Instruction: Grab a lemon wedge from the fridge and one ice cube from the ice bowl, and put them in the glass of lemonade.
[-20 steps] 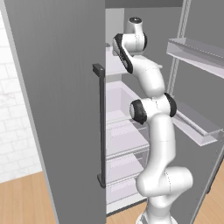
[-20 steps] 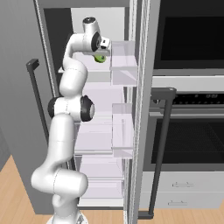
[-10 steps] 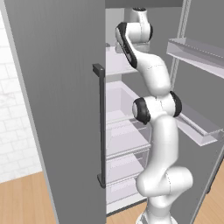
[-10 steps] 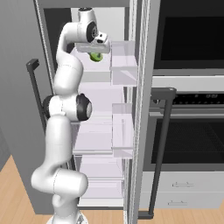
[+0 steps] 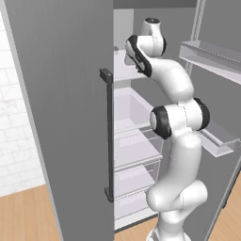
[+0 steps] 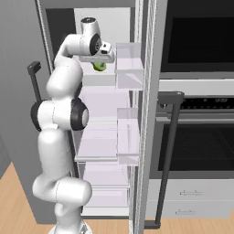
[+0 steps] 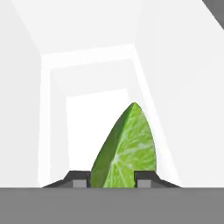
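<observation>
- Your arm reaches up into the open fridge (image 6: 59, 27), with the wrist at the level of the uppermost white shelf (image 6: 98, 80).
- Your end effector (image 7: 112, 179) is closed on the lemon wedge (image 7: 127, 151). In the hand view, the two dark fingertips (image 7: 78, 180) sit tight against either side of the wedge's base.
- In the hand view, the wedge stands between the fingertips with its pointed tip away from the hand. Its green cut face, with pale segment lines, is turned toward the camera.
- In the right base view, you can see the lemon wedge (image 6: 99, 66) as a small green shape directly beneath the end effector (image 6: 99, 61), just above the top shelf. Whether it touches the shelf cannot be told.
- Behind the wedge, the hand view shows plain white surfaces of the fridge interior.
- The left fridge door (image 5: 61, 117) stands open toward you, and its dark vertical bar handle (image 5: 109, 134) is plainly visible.
- The right fridge door carries clear door bins (image 6: 129, 71), just beside the end effector in the right base view.
- A black oven (image 6: 201, 137) with a light bar handle stands to the right of the fridge.
- The floor (image 5: 23, 216) is light wood.
</observation>
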Available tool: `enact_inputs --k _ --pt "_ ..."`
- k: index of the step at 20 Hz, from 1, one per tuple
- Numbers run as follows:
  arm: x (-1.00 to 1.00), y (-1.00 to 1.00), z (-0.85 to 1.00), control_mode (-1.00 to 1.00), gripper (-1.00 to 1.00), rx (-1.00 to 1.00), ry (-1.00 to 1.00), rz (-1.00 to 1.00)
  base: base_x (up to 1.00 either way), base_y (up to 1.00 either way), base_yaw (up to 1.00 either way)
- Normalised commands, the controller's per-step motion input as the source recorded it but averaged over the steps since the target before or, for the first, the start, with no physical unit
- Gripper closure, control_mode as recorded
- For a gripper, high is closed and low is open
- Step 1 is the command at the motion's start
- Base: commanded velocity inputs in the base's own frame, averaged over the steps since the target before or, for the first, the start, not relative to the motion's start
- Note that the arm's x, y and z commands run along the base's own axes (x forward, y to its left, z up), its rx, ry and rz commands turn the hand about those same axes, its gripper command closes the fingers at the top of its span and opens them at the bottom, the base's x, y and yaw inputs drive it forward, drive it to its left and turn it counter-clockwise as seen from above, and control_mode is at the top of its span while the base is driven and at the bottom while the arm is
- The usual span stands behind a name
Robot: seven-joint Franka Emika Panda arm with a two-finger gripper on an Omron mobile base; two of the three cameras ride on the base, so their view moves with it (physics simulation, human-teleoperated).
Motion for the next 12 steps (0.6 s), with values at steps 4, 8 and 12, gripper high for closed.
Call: enact_inputs --k 4,8,12 --pt "-0.56 0.0 -0.14 -1.0 1.0 0.01 -0.3 0.04 0.0 0.0 0.0" --pt "-1.0 0.0 0.62 -1.0 1.0 0.01 -0.17 0.03 0.0 0.0 0.0" --pt "-1.0 0.0 0.49 -1.0 1.0 0.0 -0.07 0.05 0.0 0.0 0.0"
